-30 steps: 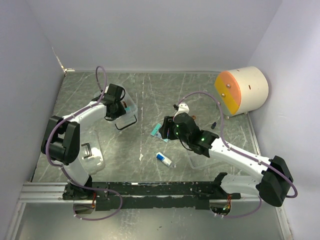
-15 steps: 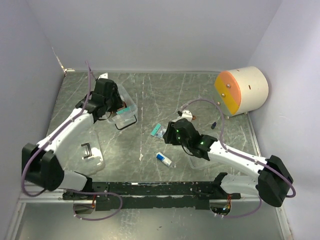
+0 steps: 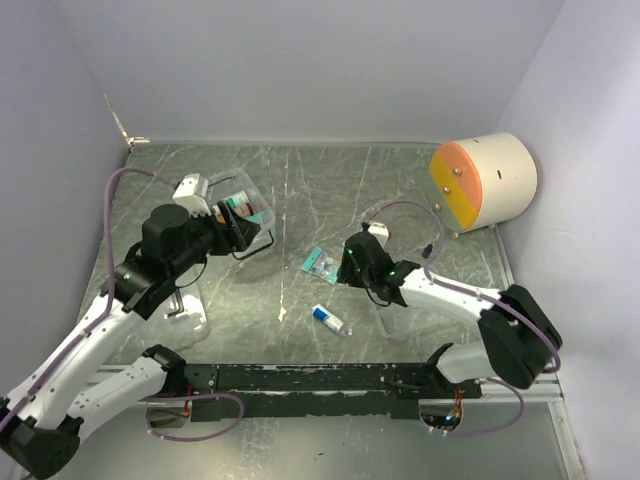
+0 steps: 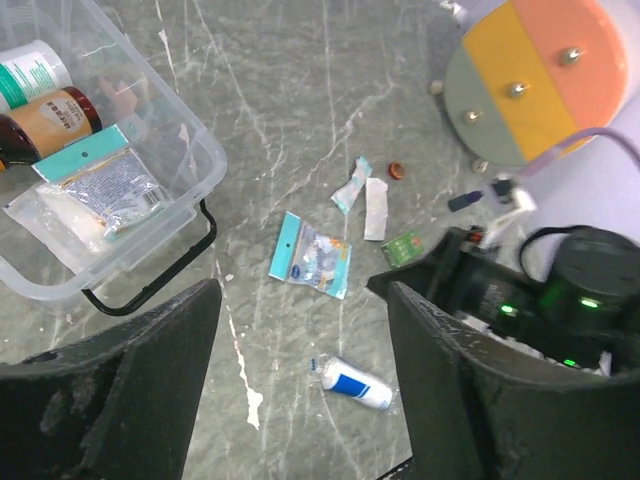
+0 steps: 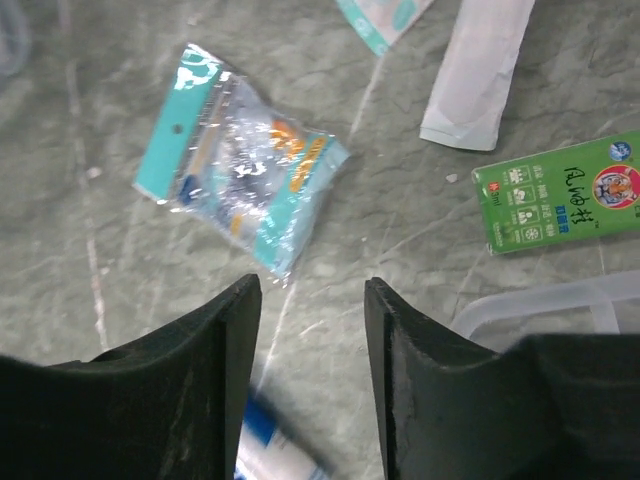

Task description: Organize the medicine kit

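The medicine kit (image 3: 246, 212) is a clear box with a black wire latch at the back left. It stands open and holds bottles and packets, as the left wrist view (image 4: 205, 160) also shows. Its lid with a black handle (image 3: 178, 300) lies near the left. My left gripper (image 3: 236, 233) is open and empty beside the box, high above the table (image 4: 300, 292). My right gripper (image 3: 351, 264) is open and empty, low over the table (image 5: 312, 290) just short of a teal packet (image 5: 240, 165). A blue-and-white tube (image 3: 328, 319) lies below it.
A green sachet (image 5: 560, 190), a white strip (image 5: 478, 75) and a small torn packet (image 4: 351, 187) lie mid-table. A clear tray piece (image 5: 560, 300) sits under my right arm. A large cream-and-orange cylinder (image 3: 485, 180) stands at the back right. Walls close in left, back and right.
My left arm has drawn back from over the box toward the near left and now points at it from the side. My right gripper has shifted slightly right, staying by the teal packet.
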Robot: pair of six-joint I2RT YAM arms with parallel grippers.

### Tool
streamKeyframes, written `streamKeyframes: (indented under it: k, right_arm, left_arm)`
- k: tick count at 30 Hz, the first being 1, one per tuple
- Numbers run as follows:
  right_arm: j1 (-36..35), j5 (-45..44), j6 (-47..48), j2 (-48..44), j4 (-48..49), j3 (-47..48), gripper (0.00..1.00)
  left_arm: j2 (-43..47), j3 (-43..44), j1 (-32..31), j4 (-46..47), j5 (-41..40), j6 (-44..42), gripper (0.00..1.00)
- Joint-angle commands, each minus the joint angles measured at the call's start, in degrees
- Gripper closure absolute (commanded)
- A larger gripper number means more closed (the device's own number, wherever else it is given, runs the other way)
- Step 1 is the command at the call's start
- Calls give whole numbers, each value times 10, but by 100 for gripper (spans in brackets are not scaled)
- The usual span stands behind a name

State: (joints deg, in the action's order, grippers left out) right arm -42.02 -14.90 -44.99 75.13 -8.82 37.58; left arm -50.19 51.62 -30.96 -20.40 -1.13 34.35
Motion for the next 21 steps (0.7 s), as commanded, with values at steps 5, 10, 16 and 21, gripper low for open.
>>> streamKeyframes:
  k: [5, 10, 16, 21]
  right_arm:
    - [9, -17, 34, 109, 49, 47, 57]
    - [9, -37, 45, 150, 36, 83, 55]
    - [11, -55, 54, 181, 27, 100, 54]
    - [11, -67, 63, 214, 4, 121, 57]
  left_arm:
    - [62, -47, -3, 40, 26, 14, 10]
    - [78, -88, -3, 53, 44, 30, 9]
    - [73, -109, -3, 54, 54, 44, 13]
    - [72, -119, -3, 59, 49, 55, 13]
